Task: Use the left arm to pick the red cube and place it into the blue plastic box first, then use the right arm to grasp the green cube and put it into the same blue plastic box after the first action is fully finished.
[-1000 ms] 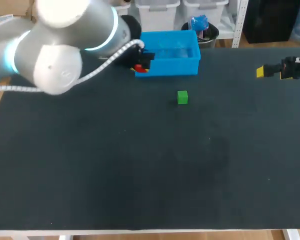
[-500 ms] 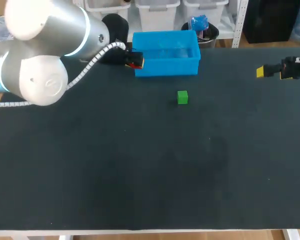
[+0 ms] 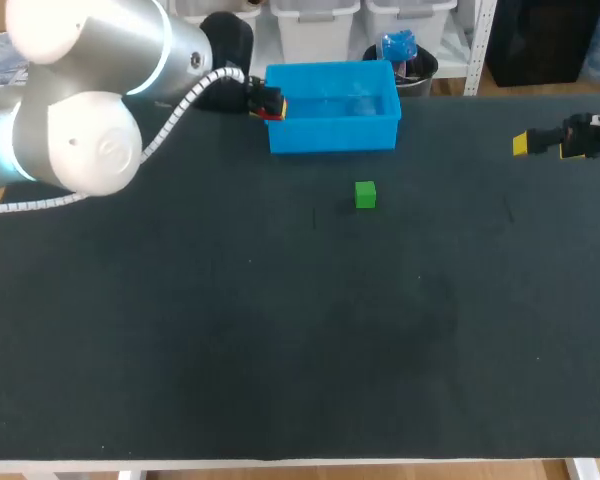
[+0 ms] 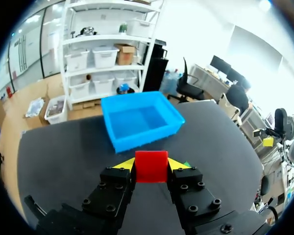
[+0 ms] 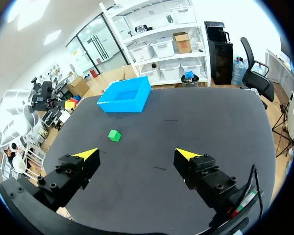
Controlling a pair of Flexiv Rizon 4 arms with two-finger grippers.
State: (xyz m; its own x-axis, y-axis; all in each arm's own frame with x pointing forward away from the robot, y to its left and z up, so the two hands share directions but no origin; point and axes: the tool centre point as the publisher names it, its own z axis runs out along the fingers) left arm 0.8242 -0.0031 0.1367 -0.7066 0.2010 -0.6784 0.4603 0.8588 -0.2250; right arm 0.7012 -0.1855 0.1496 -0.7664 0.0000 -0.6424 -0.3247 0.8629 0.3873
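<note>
Robotics lab here: a bulky white left arm point(image 3: 80, 130) and a right arm point(image 3: 595, 135) flank a dark-matted table point(image 3: 280, 350), and the props are plain test pieces: a red cube point(image 4: 151, 166), a green cube point(image 3: 365, 194), a blue plastic box point(image 3: 330, 135).

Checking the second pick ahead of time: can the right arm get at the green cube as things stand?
Probably yes. The green cube sits alone on bare table, the right arm has open jaws, and the left arm holds the red cube by the blue box, off that path.
</note>
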